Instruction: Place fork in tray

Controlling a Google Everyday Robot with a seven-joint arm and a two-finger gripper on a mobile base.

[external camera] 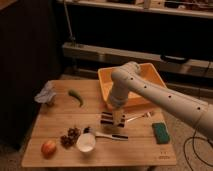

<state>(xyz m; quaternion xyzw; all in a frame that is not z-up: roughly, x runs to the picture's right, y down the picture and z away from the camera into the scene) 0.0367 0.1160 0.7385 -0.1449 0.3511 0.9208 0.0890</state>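
A dim room with dark shelving runs behind a pale wooden desk [145, 150] that fills the lower half of the view. The robot's white arm [165, 97] reaches in from the right and bends downward over the middle of the desk. The tray [152, 80], an orange-yellow tub with tall walls, stands at the back right of the desk, its front partly hidden by the arm.

The claw [114, 120] points down at the desk's centre, just in front of the tray. Its two dark fingers stand apart, with a pale gap between them and nothing held.

A green sponge [161, 132] lies near the right edge. A crumpled grey item [46, 94] sits at the far left, and a white round bowl [86, 142] near the front. A dark-handled utensil [109, 135] lies just right of the bowl, below the claw.

The fork [140, 117], slim and silver, lies flat on the desk just right of the claw, between it and the sponge and outside the tray.

A green pepper [76, 96] lies left of the tray. A brown cluster [70, 137] and a reddish fruit [48, 148] sit at the front left.
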